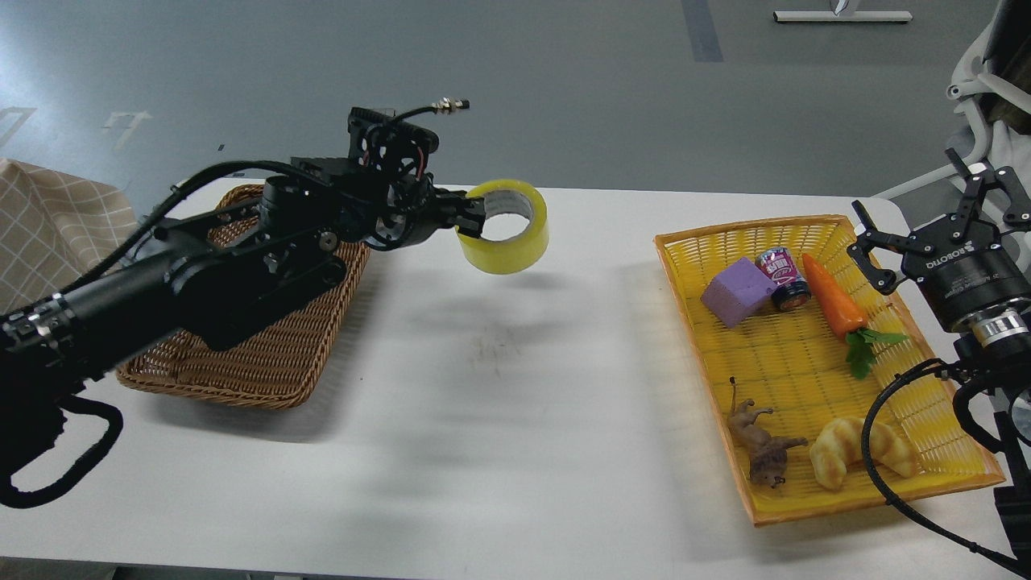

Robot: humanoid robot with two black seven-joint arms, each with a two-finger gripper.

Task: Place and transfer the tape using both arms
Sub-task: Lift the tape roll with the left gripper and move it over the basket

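Observation:
The tape [515,242] is a yellow translucent roll with a grey-white core. My left gripper [469,217] is shut on its left rim, one finger inside the core. It holds the roll in the air above the white table [499,387], right of the brown basket. Its shadow lies on the table below. My right gripper [926,209] is open and empty, fingers spread, above the right edge of the yellow tray, far from the tape.
A brown wicker basket [266,362] sits at the left under my left arm. A yellow tray [765,499] at the right holds a purple block [737,292], a can [783,276], a toy carrot [834,306], a toy animal [761,447] and a croissant toy [842,461].

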